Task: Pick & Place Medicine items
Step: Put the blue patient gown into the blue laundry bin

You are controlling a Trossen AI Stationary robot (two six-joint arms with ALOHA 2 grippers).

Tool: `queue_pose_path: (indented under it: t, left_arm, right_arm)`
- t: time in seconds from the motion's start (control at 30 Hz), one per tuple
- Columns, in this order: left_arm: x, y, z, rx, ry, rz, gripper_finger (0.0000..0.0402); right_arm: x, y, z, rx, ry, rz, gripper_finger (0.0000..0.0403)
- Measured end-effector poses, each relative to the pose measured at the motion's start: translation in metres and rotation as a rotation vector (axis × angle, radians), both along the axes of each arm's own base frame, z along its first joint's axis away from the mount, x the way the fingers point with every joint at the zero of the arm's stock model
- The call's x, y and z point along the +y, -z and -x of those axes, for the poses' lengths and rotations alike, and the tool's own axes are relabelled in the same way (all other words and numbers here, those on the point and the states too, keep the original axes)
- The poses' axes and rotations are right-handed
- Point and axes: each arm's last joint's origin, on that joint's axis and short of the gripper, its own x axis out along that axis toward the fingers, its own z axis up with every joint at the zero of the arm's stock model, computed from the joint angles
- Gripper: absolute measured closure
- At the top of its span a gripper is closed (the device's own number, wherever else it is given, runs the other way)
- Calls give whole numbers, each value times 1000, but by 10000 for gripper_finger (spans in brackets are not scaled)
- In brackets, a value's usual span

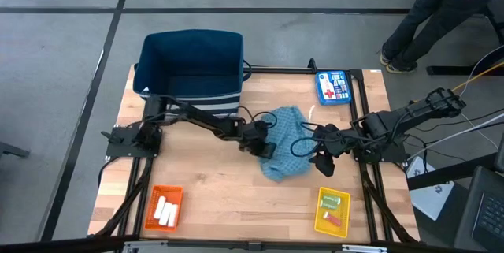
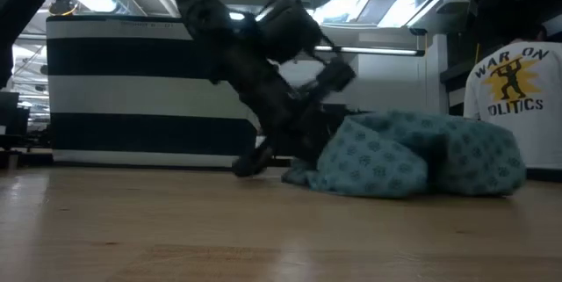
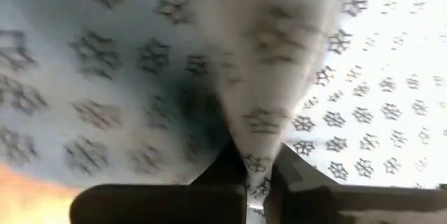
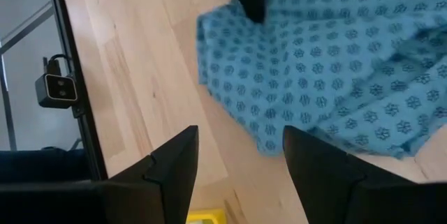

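Observation:
The teal patterned cloth [image 1: 285, 149] lies bunched in the middle of the table; it also shows in the low view [image 2: 413, 155]. My left gripper [image 1: 260, 139] is shut on the cloth's left side. My right gripper [image 1: 323, 165] is open and empty just off the cloth's right near edge, above bare wood [image 4: 241, 175]. Several white tubes [image 1: 165, 210] lie in an orange tray [image 1: 153, 198] at the near left. A pale green piece [image 1: 331, 200] and a pink-red piece [image 1: 333, 220] lie in a yellow tray [image 1: 320, 223] at the near right. My left gripper pinches a raised fold of the cloth [image 3: 255, 162] between its two fingers, at the cloth's left side. The fingers come at it slanting down from the table's left. The fold stands up as a ridge beyond the fingers, and the rest of the cloth lies heaped on the table [image 2: 421, 177].
A dark blue bin [image 1: 191, 64] stands at the far left. A flat blue box with a red cross [image 1: 334, 87] lies at the far right. A person [image 1: 441, 9] stands beyond the table's far right corner. Bare wood lies along the near edge between the two trays.

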Motion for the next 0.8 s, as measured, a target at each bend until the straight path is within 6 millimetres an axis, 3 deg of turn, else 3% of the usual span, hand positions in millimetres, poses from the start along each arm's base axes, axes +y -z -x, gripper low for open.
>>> queue_pose_path:
  t: [0.13, 0.3, 0.5, 0.8]
  left_arm:
    - [12, -37, -5, -214, -52, -62, 398]
    - [29, -76, 2, -347, -79, -159, 399]
    - [43, -128, 19, -517, -119, -308, 399]
    - [53, -191, 48, -748, -186, -496, 400]
  right_arm:
    - [0, 0, -1, -7, -1, 0, 194]
    - [0, -1, -1, -19, 2, -1, 195]
    - [0, -1, -2, -25, 7, -1, 195]
    - [-1, -3, -5, -53, 26, 2, 195]
